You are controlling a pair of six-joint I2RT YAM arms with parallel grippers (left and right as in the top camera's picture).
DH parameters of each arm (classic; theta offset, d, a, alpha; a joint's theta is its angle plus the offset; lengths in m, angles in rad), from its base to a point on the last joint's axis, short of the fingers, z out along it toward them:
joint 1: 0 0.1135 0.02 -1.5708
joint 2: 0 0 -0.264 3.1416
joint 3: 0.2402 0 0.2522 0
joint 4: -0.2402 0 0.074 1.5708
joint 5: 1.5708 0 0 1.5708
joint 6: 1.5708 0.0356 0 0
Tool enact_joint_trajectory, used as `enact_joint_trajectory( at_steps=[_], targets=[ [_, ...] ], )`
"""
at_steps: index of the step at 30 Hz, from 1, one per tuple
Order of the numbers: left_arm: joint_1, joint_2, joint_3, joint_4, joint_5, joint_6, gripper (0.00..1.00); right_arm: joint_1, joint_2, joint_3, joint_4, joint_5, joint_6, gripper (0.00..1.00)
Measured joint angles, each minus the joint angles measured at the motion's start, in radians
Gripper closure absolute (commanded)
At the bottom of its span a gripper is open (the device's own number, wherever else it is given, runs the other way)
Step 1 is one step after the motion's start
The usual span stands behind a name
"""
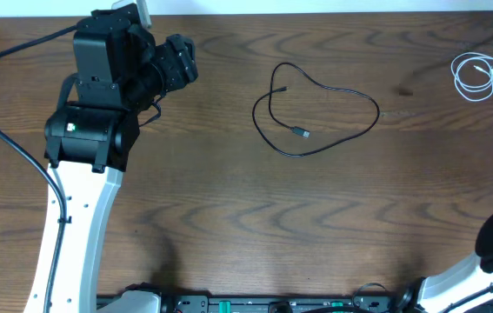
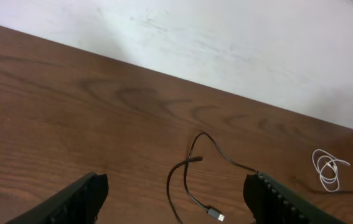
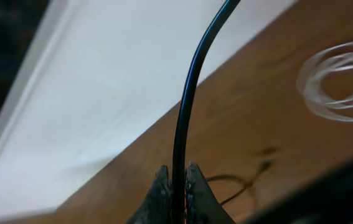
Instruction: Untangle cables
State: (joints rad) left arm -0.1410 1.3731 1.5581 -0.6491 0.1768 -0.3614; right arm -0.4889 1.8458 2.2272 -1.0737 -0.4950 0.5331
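Rising closest to the overhead lens, the left arm is reaching over the far left of the table, with the left gripper pointing toward the middle. I am seeing the looped black cable lying loose mid-table and the white cable sitting coiled near the far right edge, well apart from it.

Through the left wrist camera, the fingers are standing wide apart above the wood and holding nothing. Both of those cables are lying ahead of them, near the pale wall.

Through the right wrist camera, the right gripper is pinching fully closed on a second black cable, which is running up out of frame. The white cable is showing blurred beyond.
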Motion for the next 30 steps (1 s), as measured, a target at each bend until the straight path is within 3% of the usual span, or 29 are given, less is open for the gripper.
enact_joint_trajectory(
  at_steps=[9,25,26,27,29,30],
  targets=[
    [0.000,0.000,0.000,-0.002,0.000,0.000,0.25,-0.198,0.000,-0.006,-0.074,0.183,-0.031,0.99],
    [0.000,0.061,0.000,-0.033,0.000,0.000,0.25,-0.227,0.225,-0.018,0.030,0.380,-0.045,0.98],
    [0.000,0.066,0.000,-0.033,0.000,0.000,0.25,-0.227,0.245,-0.019,0.030,0.382,-0.045,0.91],
    [0.000,0.070,0.000,-0.034,0.000,0.000,0.25,-0.227,0.263,-0.019,0.029,0.384,-0.045,0.75],
    [0.000,0.076,0.000,-0.036,0.000,0.000,0.25,-0.227,0.299,-0.020,0.021,0.383,-0.045,0.24],
    [0.000,0.078,0.000,-0.036,0.000,0.000,0.25,-0.227,0.316,-0.021,0.013,0.381,-0.048,0.06]
  ],
)
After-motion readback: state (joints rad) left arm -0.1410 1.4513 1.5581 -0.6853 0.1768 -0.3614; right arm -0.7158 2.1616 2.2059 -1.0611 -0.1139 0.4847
